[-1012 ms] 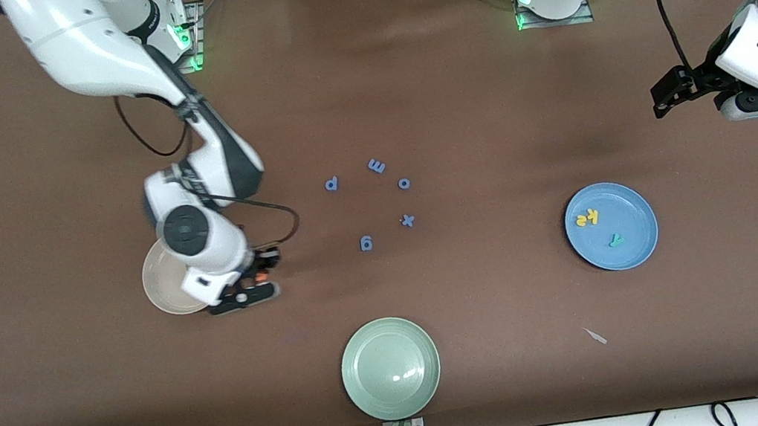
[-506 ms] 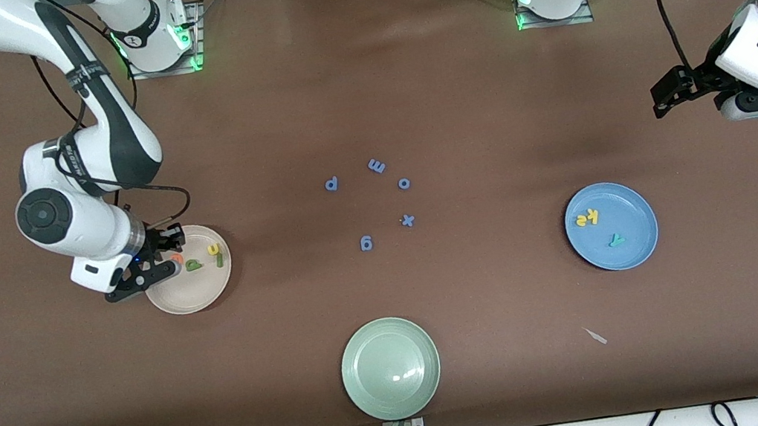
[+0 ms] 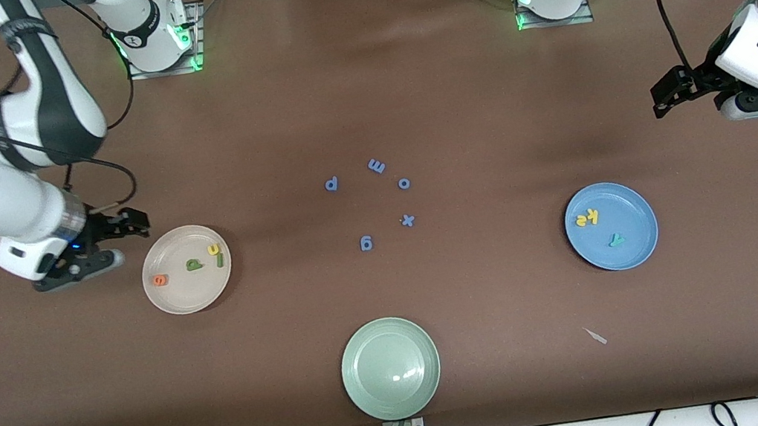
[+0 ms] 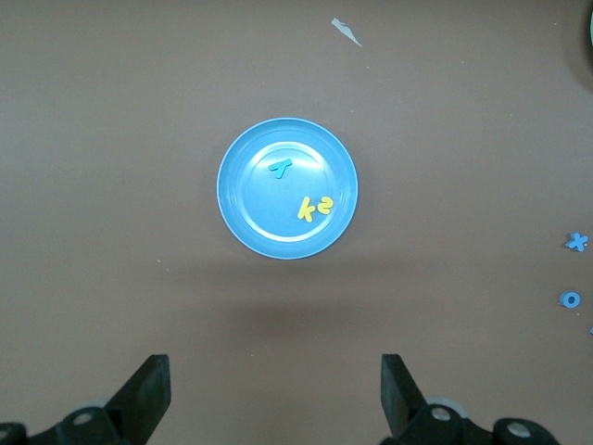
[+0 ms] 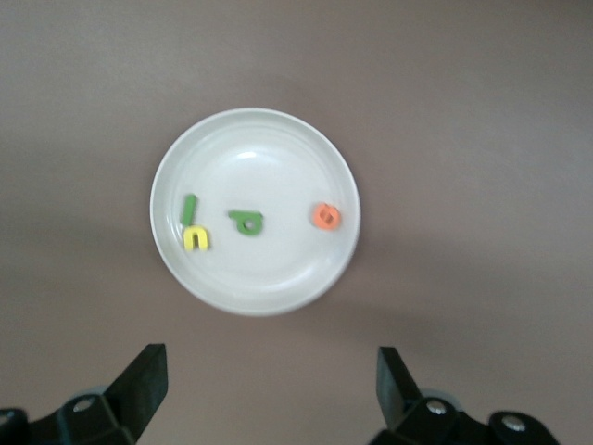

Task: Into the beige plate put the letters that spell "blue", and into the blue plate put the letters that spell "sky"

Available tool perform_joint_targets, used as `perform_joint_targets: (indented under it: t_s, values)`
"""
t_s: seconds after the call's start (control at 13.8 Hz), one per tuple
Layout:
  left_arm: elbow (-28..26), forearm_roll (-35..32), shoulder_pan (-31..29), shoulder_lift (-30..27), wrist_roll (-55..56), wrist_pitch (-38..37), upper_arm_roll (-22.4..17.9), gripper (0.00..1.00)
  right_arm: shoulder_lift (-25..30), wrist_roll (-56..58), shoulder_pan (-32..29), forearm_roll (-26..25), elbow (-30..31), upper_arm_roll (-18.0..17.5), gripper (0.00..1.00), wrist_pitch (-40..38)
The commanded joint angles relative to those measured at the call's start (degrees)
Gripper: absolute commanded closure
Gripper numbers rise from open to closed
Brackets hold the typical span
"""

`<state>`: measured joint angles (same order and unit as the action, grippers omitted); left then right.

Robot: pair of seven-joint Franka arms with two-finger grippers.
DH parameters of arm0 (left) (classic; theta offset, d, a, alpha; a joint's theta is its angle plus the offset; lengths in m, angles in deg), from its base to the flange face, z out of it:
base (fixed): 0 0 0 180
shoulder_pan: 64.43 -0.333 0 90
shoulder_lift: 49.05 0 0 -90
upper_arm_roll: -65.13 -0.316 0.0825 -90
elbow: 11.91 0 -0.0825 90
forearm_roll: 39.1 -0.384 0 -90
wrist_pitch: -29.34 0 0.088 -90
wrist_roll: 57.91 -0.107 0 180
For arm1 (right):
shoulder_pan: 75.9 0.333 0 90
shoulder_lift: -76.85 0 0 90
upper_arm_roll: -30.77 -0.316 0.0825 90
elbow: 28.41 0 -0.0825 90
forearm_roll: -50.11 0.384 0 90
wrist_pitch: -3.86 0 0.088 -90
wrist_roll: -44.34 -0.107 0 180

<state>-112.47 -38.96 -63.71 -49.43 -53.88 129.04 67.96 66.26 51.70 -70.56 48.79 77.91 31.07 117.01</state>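
**Both plates filled; the risk now is knocking something on the way out**

My right gripper (image 3: pixel 99 243) hangs over the bare desk (image 3: pixel 361 95) just beside the beige plate (image 3: pixel 170 298), at the right arm's end, its fingers (image 5: pixel 139 385) spread wide and holding nothing. In that plate lie the orange e (image 3: pixel 161 280), the olive b (image 3: pixel 194 264), the yellow u (image 3: pixel 212 250) and the green l (image 3: pixel 220 260), the u and l touching each other. My left gripper (image 3: pixel 695 92) waits over the desk at the left arm's end, fingers (image 4: pixel 148 394) released and empty. The blue plate (image 3: pixel 636 250) holds the yellow s (image 3: pixel 581 220) and k (image 3: pixel 592 215), touching, and the teal y (image 3: pixel 614 239) apart from them.

As I judge it, the sorting is done, so what can go wrong is disturbance. If my right arm swings low across the beige plate, a finger could catch the rim and tip the light letters out. The e sits close to the rim on my gripper's side, so it would go first. The loose blue letters (image 3: pixel 376 166) in the middle of the desk and the green plate (image 3: pixel 377 401) nearer the camera must stay untouched; a further needless pick there would spoil the result.
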Motion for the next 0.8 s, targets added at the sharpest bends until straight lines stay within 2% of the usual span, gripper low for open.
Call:
perform_joint_targets:
  t_s: [0.0,0.14,0.29,0.36,0.72]
  values:
    - [0.71,-0.84,0.08,-0.06,0.10,-1.00,0.08,0.00,2.60,-4.35,0.02,0.88,-6.27,-0.56,0.00,-9.85]
    - [0.71,-0.84,0.08,-0.14,0.10,-1.00,0.08,0.00,3.82,-4.63,0.02,1.06,-11.29,-0.48,0.00,-15.75]
    - [0.71,-0.84,0.08,-0.14,0.10,-1.00,0.08,0.00,7.33,-4.20,0.02,1.23,-12.54,1.01,0.00,-19.89]
    - [0.71,-0.84,0.08,-0.14,0.10,-1.00,0.08,0.00,8.82,-3.93,0.02,1.23,-12.54,1.63,0.00,-20.69]
    - [0.71,-0.84,0.08,-0.14,0.10,-1.00,0.16,0.00,8.40,-3.40,-0.15,1.15,-14.91,2.86,0.00,-22.28]
